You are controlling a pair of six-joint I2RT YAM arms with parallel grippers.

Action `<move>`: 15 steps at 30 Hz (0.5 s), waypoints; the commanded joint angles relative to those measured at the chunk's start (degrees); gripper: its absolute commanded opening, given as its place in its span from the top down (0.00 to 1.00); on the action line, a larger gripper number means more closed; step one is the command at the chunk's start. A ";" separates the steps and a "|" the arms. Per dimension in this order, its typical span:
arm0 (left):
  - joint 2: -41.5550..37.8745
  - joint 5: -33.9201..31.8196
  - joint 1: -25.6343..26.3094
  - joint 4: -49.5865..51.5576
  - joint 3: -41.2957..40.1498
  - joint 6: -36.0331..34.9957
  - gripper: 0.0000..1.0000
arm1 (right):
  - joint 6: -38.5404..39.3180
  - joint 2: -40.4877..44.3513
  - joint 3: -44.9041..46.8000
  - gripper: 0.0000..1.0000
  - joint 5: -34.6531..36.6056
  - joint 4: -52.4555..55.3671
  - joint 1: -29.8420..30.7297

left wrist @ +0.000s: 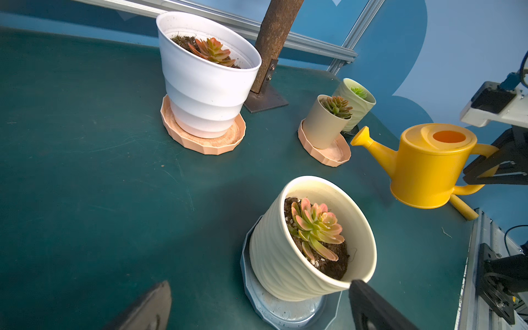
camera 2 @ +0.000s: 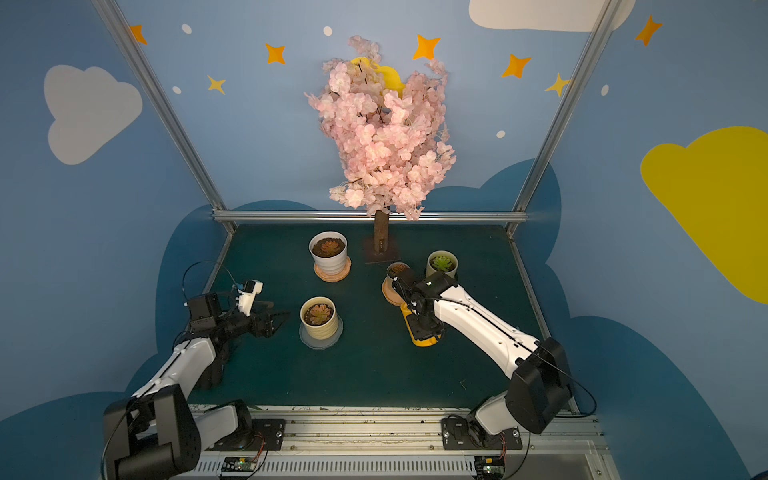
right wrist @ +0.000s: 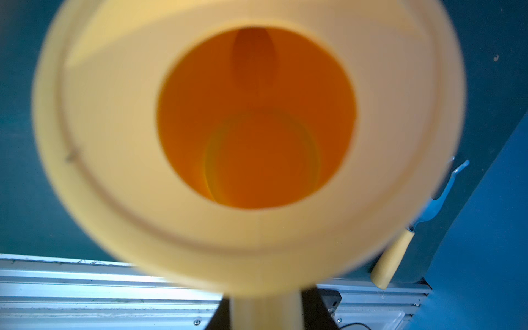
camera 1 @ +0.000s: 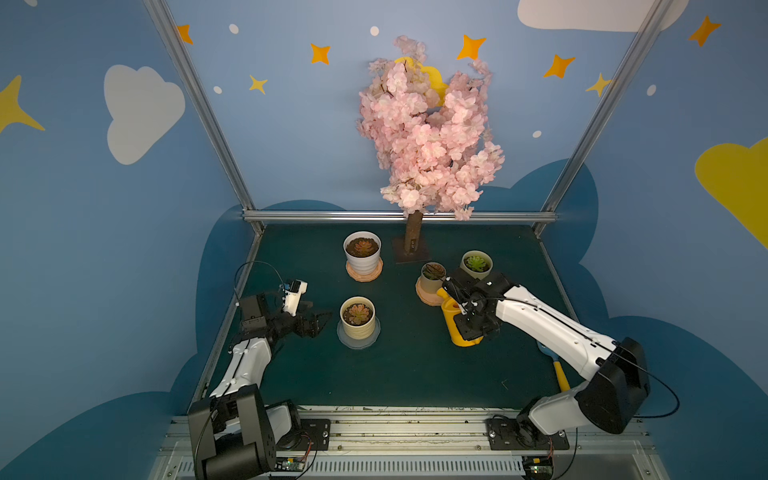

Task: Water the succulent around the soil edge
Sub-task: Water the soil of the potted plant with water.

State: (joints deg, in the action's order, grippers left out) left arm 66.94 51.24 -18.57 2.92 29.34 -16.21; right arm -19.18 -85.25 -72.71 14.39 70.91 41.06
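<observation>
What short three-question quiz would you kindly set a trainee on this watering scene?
1. True or false: the right claw is shut on the handle of the yellow watering can.
2. The white pot stands on: A) a peach saucer; B) a grey saucer; C) the bare table.
3. Fill in: the left claw is ____ (open or shut).

Key: 1 true; 2 A; 3 open.
</observation>
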 commanded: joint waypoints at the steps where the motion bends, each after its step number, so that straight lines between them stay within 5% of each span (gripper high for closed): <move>1: -1.02 1.14 0.19 -0.24 -0.69 -0.70 0.00 | 0.91 -1.67 -3.00 1.00 -0.11 3.75 -0.40; 15: -1.60 1.38 0.37 -0.46 -1.13 -1.01 0.00 | 2.31 -5.18 -8.10 1.00 0.27 7.46 -0.89</move>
State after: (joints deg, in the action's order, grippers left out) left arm 66.00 51.42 -18.31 2.57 28.47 -16.34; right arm -17.45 -90.19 -78.81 14.02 75.44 40.58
